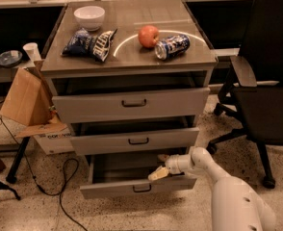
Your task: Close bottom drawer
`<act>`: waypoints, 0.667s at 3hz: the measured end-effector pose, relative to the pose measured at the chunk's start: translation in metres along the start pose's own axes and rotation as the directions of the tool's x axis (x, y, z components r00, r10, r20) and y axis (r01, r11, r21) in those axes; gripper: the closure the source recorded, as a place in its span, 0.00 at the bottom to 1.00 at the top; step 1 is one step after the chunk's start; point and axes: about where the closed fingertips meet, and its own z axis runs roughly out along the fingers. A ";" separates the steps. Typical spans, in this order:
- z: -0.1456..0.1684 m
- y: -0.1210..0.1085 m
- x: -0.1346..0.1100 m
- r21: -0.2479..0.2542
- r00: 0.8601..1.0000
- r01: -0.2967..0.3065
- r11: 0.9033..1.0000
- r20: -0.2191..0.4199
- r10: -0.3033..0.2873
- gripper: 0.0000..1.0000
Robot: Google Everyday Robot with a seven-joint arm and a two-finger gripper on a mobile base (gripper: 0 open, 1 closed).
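The bottom drawer (132, 187) of the grey cabinet stands pulled well out, its low grey front with a small dark bar handle (142, 188) facing me and its plain grey tray showing behind. My gripper (159, 173) reaches in from the lower right on a white arm and sits at the drawer's front edge, right of the handle, just above the tray. The middle drawer (136, 141) and the top drawer (132, 103) are also partly open.
On the cabinet top lie a white bowl (89, 17), a chip bag (89, 43), an apple (148, 35) and a can (172, 46). A black office chair (264, 90) stands at the right. A cardboard box (28, 102) and cables lie at the left.
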 end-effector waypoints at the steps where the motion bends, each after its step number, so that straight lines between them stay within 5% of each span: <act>1: 0.004 -0.007 -0.002 -0.015 1.000 0.000 1.000 -0.003 0.000 0.00; 2: -0.004 -0.010 0.007 -0.015 1.000 -0.023 1.000 0.016 0.023 0.00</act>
